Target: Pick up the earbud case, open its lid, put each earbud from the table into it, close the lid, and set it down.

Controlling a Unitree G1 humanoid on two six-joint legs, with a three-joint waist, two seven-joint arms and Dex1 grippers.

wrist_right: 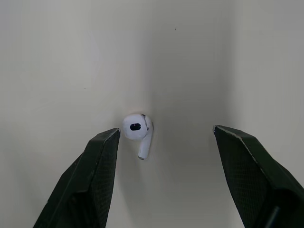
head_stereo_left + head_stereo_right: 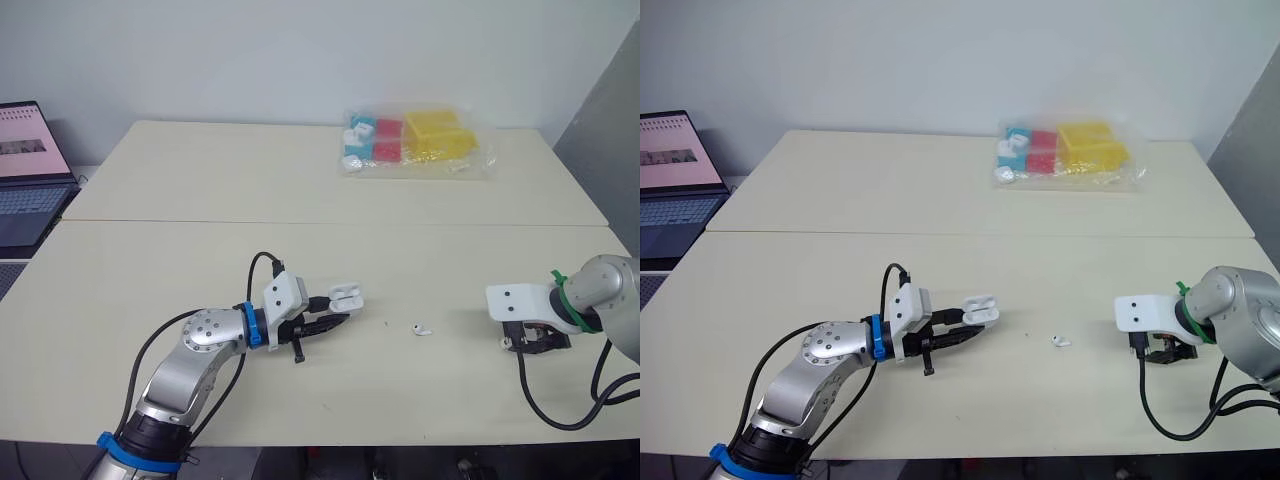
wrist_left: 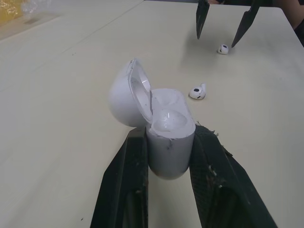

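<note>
My left gripper is shut on the lower half of the white earbud case, held just above the cream table. Its lid stands open and both sockets look empty. One white earbud lies on the table a little to the right of the case, also seen as the nearer earbud. A second earbud lies under my right gripper, close to one black finger. That gripper is open and points down at the table on the right.
A clear plastic bag with blue, red and yellow boxes lies at the far side of the table. A laptop stands open off the far left edge. A seam crosses the table behind both arms.
</note>
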